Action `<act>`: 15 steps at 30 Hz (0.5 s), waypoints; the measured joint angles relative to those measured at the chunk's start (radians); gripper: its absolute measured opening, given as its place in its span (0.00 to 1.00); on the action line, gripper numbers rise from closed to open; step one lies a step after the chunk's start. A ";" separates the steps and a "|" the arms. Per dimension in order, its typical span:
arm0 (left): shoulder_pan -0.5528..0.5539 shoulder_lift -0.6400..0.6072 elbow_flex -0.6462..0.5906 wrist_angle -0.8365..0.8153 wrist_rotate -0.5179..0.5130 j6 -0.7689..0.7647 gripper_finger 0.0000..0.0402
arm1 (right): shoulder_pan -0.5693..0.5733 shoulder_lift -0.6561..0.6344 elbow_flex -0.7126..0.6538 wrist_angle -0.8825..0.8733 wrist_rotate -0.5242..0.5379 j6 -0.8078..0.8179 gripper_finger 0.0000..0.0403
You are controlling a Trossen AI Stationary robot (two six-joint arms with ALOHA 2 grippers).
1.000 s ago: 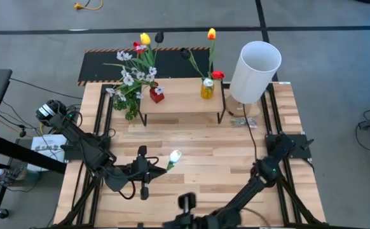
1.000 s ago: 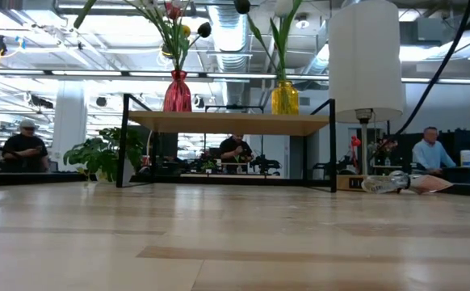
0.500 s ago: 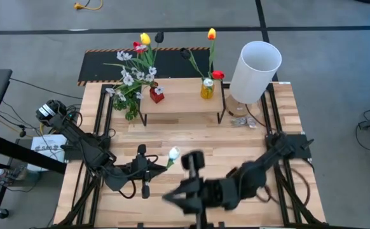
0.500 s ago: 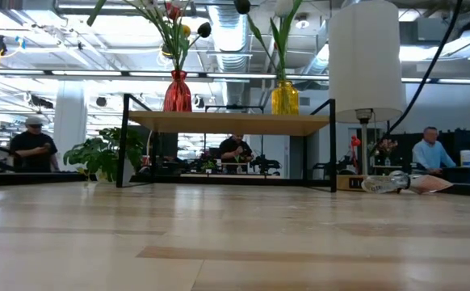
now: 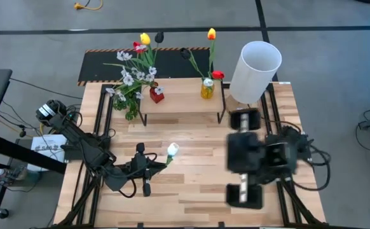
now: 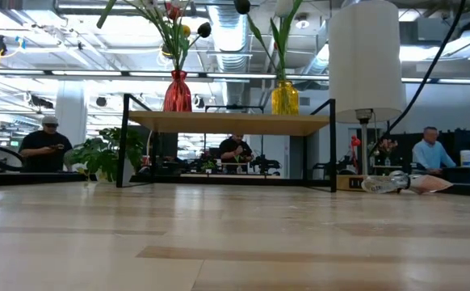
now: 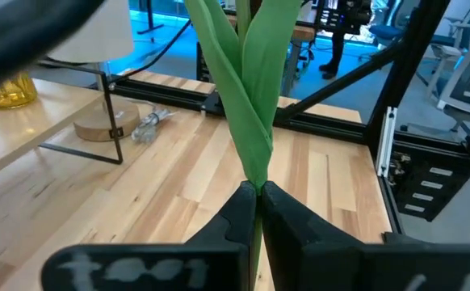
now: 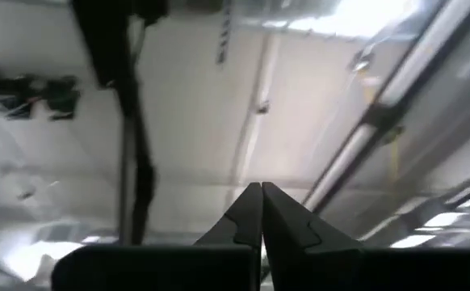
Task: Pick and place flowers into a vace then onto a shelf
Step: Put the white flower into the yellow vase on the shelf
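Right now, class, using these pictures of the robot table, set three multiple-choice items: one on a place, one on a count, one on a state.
1. Where does the red glass vase stand?
A. on the low light-wood shelf
B. on the floor
C. inside the tall white cylinder lamp shade

2. How many vases stand on the shelf?
A. one
B. two
C. four

3. What is the left gripper doing?
A. hanging open and empty
B. shut on the green stem of a white-headed tulip
C. gripping the lamp shade

Answers:
1 A, the high view shows it at the shelf's left end.
2 B, red plus the yellow glass vase.
3 B, the left wrist view shows the fingers pinching the stem.
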 joint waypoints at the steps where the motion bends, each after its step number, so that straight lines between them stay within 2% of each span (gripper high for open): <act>1: 0.000 0.000 0.000 0.000 0.000 0.000 0.00 | 0.013 0.000 0.000 0.063 0.028 -0.041 0.00; 5: 0.000 0.000 0.000 0.000 -0.018 0.000 0.00 | 0.064 0.036 -0.047 0.322 0.115 -0.155 0.00; 11: 0.000 0.000 0.000 0.004 -0.022 0.005 0.00 | 0.092 0.114 -0.300 0.729 0.120 -0.132 0.00; 13: -0.002 0.000 0.000 0.003 -0.011 0.006 0.00 | 0.093 0.103 -0.381 0.718 0.102 -0.080 0.00; 14: -0.003 0.000 0.000 0.005 -0.004 0.006 0.00 | 0.094 0.099 -0.399 0.669 0.094 -0.034 0.00; 15: -0.004 0.000 0.000 0.007 0.002 0.008 0.00 | 0.093 0.099 -0.407 0.694 0.069 0.014 0.00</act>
